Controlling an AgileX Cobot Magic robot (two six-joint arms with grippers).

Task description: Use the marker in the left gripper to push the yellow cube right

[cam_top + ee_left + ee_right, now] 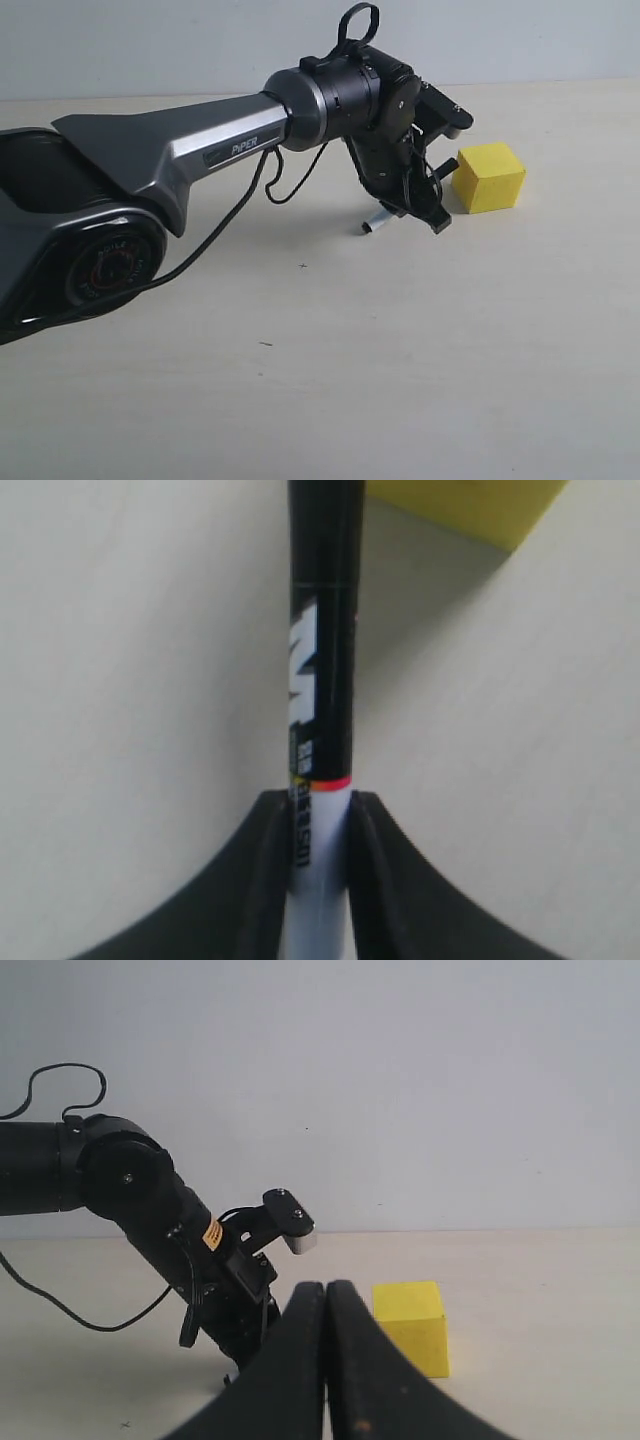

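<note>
The yellow cube [489, 177] rests on the pale table, right of my left gripper [424, 206]. That black claw hangs low over the table, shut on the marker, whose white end [376, 223] sticks out on the side away from the cube. In the left wrist view both fingers [268, 880] clamp the white barrel, and the marker [322, 670] runs forward with its black cap beside a corner of the yellow cube [470, 505]. Whether cap and cube touch I cannot tell. My right gripper [326, 1295] is shut on nothing, facing the yellow cube [410, 1325] and the left gripper [232, 1312].
The grey and black PiPER arm [200, 145] stretches in from the left, with a black cable [235, 210] looping under it onto the bare table [400, 360]. A plain pale wall [400, 1080] stands behind the table.
</note>
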